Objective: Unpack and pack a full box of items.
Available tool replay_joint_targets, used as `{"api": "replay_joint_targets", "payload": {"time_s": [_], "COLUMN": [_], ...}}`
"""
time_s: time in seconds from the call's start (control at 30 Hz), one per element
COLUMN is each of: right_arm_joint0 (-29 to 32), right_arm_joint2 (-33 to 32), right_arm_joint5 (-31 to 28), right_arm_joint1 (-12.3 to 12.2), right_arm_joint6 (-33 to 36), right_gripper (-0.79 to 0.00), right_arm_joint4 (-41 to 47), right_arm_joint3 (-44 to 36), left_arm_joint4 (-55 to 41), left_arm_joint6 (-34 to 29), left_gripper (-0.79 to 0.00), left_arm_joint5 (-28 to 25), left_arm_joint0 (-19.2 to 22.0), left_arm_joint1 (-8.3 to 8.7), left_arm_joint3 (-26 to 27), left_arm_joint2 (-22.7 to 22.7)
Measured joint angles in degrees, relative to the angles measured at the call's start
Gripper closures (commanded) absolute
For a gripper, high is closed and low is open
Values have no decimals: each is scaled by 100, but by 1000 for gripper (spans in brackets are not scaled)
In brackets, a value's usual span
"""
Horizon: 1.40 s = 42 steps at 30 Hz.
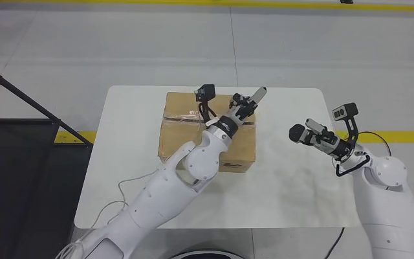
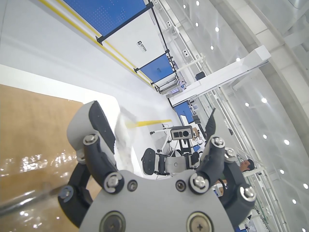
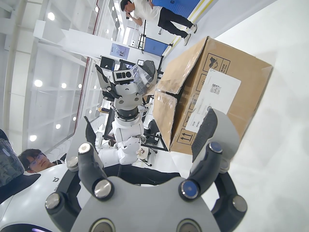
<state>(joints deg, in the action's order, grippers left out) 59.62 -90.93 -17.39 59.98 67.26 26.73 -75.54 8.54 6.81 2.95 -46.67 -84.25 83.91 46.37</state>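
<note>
Where the white table [image 1: 291, 188] runs toward its far edge, one brown cardboard box [image 1: 178, 129] stands, roughly centred left to right. Top flaps are down and meet at a middle seam. Clear tape [image 2: 36, 160] glints along the seam, wrinkled. A dark gap shows where the flaps meet at the box's edge. Corners a little crushed.

The side face turned to the right gripper [image 1: 303, 129] carries one white label [image 3: 217, 97] with a small square code and lines of fine print, too small to make out. Beside the label, black handling marks are printed straight on the cardboard: a pair of arrows near one corner, a boxed pictogram near another.

Left gripper [image 1: 249, 98] hangs over the box's far right corner, fingers spread wide. One piece of crinkled clear plastic [image 3: 141, 80] sits against one finger; it is not gripped.

The right gripper is above the table right of the box, well apart from it. It points left at the box, fingers spread wide.

Blue panels [image 2: 96, 1] stand on the floor beyond the far edge, dark lettering on them.
</note>
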Motion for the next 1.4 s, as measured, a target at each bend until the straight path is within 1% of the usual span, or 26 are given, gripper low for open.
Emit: {"api": "replay_joint_targets", "payload": {"time_s": [0.33,0.53,0.7,0.8,0.9,1.0,1.1,1.13,1.23,1.3,1.33,1.4], "right_arm_joint0": [-30,-41,-58,-114,-243,-461,-755,-884,-1236,-1451,-1595,-1805], "right_arm_joint2": [-44,-43,-9,64,231,510,860,1013,1437,1707,1894,2167], "right_arm_joint5": [-57,-62,-51,-35,-9,53,114,149,232,265,285,314], "right_arm_joint1": [-60,-90,-107,-107,-83,-37,29,60,151,212,256,324], "right_arm_joint6": [118,148,150,151,177,95,-4,-45,-95,-89,-65,-48], "right_gripper": [-785,-785,-785,-785,-785,-785,-785,-785,-785,-785,-785,-785], "right_arm_joint4": [75,91,124,172,296,357,420,444,484,483,487,489], "right_arm_joint3": [167,202,189,126,59,-3,24,64,195,275,329,445], "left_arm_joint4": [93,112,99,124,244,389,536,510,440,333,241,33], "left_arm_joint6": [305,359,309,262,120,-116,-489,-665,-1124,-1478,-1733,-2107], "left_gripper": [-785,-785,-785,-785,-785,-785,-785,-785,-785,-785,-785,-785], "left_arm_joint5": [-133,-224,-277,-289,-272,-193,-91,-44,16,-4,-46,-159], "left_arm_joint0": [141,173,126,49,-108,-399,-845,-1049,-1566,-1876,-2083,-2385], "left_arm_joint1": [-229,-340,-388,-381,-315,-192,-34,25,160,233,280,341], "left_arm_joint3": [-509,-630,-491,-212,245,840,1524,1792,2380,2645,2782,2924], "left_arm_joint2": [-163,-184,-102,57,372,901,1629,1952,2782,3266,3594,4061]}}
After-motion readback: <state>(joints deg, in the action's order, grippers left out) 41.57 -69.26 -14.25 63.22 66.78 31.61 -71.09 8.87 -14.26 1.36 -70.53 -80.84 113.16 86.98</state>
